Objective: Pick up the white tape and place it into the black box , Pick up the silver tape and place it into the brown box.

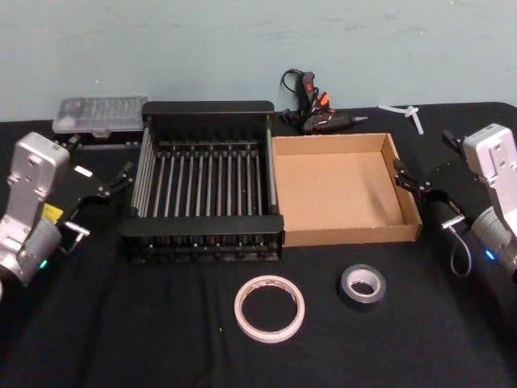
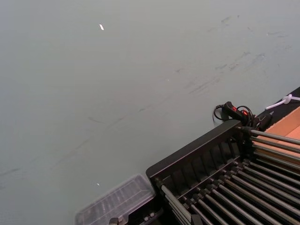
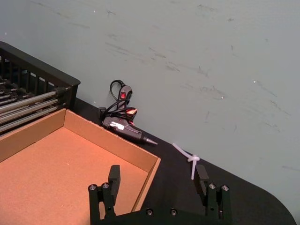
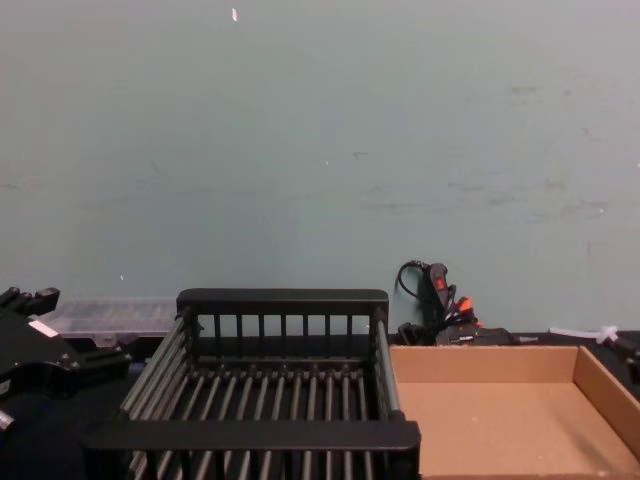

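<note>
Nearest the head camera, the white tape (image 1: pixel 270 309) is lying flat on the black table (image 1: pixel 121 323), the silver tape (image 1: pixel 363 285) just right of it — both are sitting in front of the black box (image 1: pixel 202 234) and brown box (image 1: pixel 408 194), which are touching side by side. The right gripper (image 3: pixel 158 179) is hanging spread beside the brown box's right wall. The left gripper (image 1: pixel 121 179) is hovering by the black box's left side; its fingers are open.

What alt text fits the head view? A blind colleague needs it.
White tape and silver tape lie on the table before an empty black box and brown box; the left gripper and right gripper wait open at the sides.
</note>
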